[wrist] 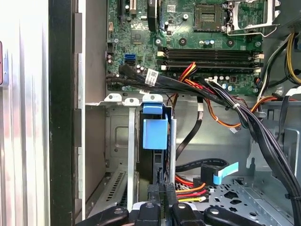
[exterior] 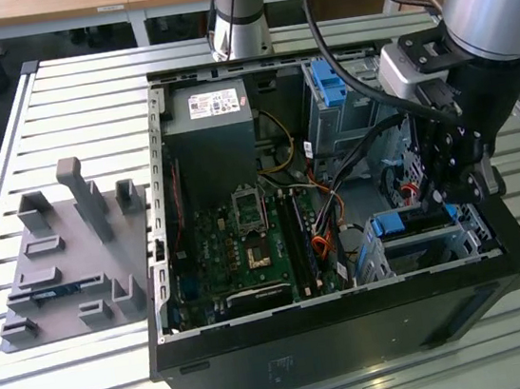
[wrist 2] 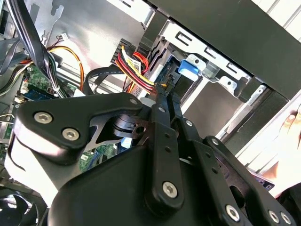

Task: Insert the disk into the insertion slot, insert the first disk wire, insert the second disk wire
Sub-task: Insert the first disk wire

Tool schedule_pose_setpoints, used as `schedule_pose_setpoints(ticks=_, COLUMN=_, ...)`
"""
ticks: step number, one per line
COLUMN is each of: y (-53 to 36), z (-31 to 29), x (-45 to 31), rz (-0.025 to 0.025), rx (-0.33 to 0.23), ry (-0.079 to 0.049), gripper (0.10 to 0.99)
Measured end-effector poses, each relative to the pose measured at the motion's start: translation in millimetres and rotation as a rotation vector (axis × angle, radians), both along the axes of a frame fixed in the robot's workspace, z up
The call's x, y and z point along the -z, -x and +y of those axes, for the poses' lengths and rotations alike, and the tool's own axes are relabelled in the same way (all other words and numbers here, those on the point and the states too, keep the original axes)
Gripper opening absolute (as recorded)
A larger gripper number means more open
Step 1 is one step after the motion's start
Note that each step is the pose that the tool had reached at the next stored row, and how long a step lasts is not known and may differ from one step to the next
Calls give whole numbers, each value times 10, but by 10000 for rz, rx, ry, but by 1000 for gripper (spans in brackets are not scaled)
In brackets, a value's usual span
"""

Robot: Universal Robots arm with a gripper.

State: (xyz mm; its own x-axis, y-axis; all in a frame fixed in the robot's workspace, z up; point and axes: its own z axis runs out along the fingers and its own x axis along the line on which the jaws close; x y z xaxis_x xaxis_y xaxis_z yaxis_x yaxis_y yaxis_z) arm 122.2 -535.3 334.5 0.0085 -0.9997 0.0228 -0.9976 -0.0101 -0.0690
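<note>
Down inside open black computer case (exterior: 354,326) on pale slatted desk (exterior: 84,93), at the drive bay.
Finds silver hard drive in bright blue plastic carrier (wrist: 154,133) seated in low silver-grey perforated sheet-metal cage (wrist: 115,141). Puts black two-fingered tool (wrist: 163,190) just beside its end, with fingers clenched close together next to red, yellow and black wire bundle (wrist: 190,190), possibly pinching a plug, hard to confirm.

Slatted pale metal table (exterior: 65,95), ribs running side to side. Two items sit directly on it: an open black PC case (exterior: 357,345) toward the exterior view's right, and a grey fixture plate (exterior: 68,268) with upright blocks on the exterior view's left. The plate is just beside the case; can't tell if they touch.
</note>
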Motion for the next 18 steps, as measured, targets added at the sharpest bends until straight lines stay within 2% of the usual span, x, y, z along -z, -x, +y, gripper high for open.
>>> schedule_pose_setpoints(ticks=11, y=-21, z=3, x=13, rz=0, rx=1, ry=1, gripper=165)
schedule_pose_setpoints(ticks=18, y=1, z=3, x=14, rz=0, rx=1, ry=-1, gripper=165)
